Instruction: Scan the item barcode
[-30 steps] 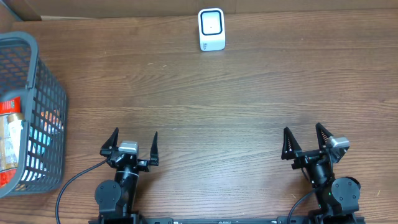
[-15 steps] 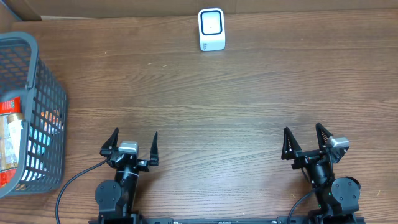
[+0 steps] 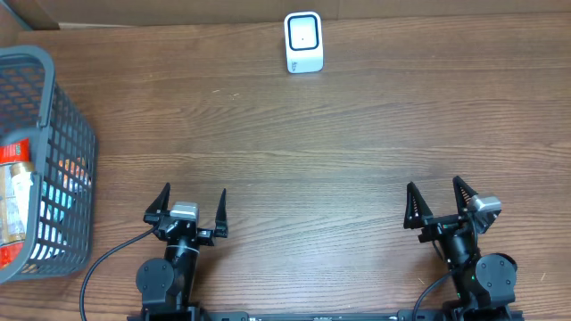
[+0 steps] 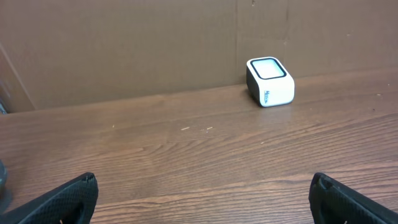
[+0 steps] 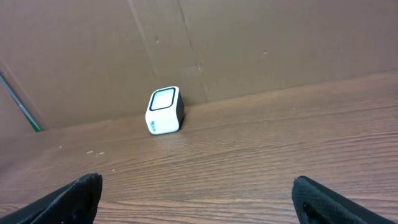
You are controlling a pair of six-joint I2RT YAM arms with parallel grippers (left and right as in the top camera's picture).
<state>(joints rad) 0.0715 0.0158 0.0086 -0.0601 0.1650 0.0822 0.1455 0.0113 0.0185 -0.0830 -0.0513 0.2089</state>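
A small white barcode scanner point(image 3: 303, 42) with a dark-framed window stands at the table's far edge; it also shows in the left wrist view as the scanner point(image 4: 270, 81) and in the right wrist view as the scanner point(image 5: 165, 110). Packaged items point(image 3: 16, 192), red, white and light blue, lie in a grey basket point(image 3: 71, 116) at the far left. My left gripper point(image 3: 190, 200) rests open near the front edge, nothing between its fingers point(image 4: 65, 198). My right gripper point(image 3: 439, 196) is open too, its fingers point(image 5: 323, 198) empty. Both are far from the scanner.
A brown cardboard wall point(image 4: 124, 50) stands behind the wooden table point(image 3: 312, 160), right behind the scanner. The basket overhangs the picture's left edge. A black cable point(image 3: 103, 263) runs by the left arm's base.
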